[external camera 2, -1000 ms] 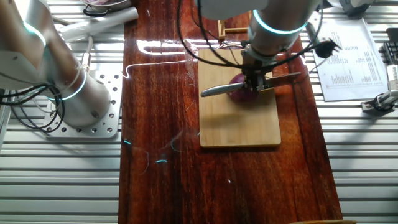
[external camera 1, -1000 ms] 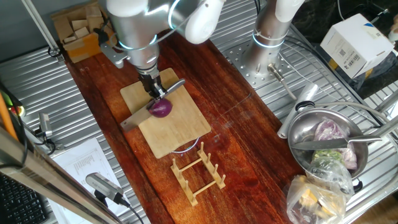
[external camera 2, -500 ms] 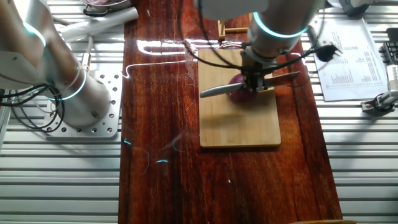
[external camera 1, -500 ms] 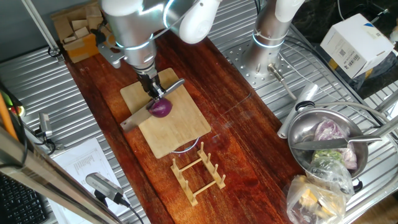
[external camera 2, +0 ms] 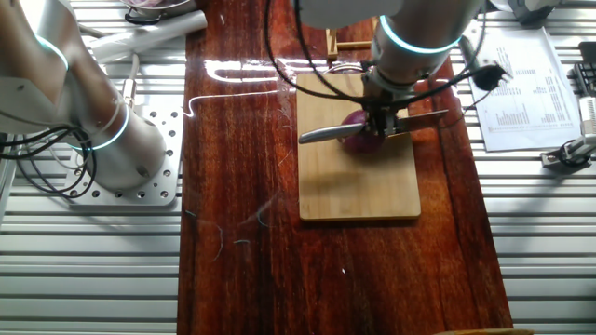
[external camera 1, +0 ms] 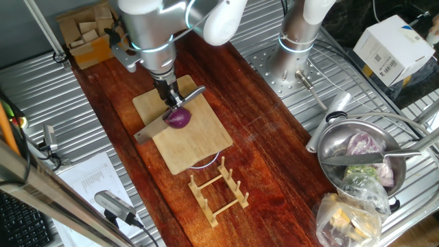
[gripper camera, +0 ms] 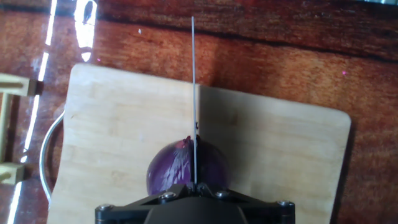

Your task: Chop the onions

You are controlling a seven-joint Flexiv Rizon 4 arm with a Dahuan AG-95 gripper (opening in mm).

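A small red onion (external camera 1: pixel 180 119) (external camera 2: pixel 358 138) (gripper camera: pixel 174 169) sits near the middle of the bamboo board (external camera 1: pixel 195 147) (external camera 2: pixel 358 186) (gripper camera: pixel 112 124). My gripper (external camera 1: pixel 169 101) (external camera 2: pixel 385 124) (gripper camera: pixel 194 185) is shut on a knife (external camera 1: pixel 194 95) (external camera 2: pixel 321 136) (gripper camera: pixel 194 87), held edge-down. The blade lies across the top of the onion, its thin edge running along the onion's centre line in the hand view. The silver handle (external camera 1: pixel 146 131) (external camera 2: pixel 430 117) sticks out to one side. How deep the blade sits in the onion cannot be seen.
A wooden slotted rack (external camera 1: pixel 219 190) stands just off the board's near end. A steel bowl (external camera 1: pixel 336 147) of vegetables and a plastic bag (external camera 1: pixel 350 216) sit at the right. A second arm's base (external camera 1: pixel 291 48) (external camera 2: pixel 112 149) stands behind. A box of wooden blocks (external camera 1: pixel 86 34) is at the back left.
The arm's upper body swayed slightly left and back. Knife, onion and board stay where they were.
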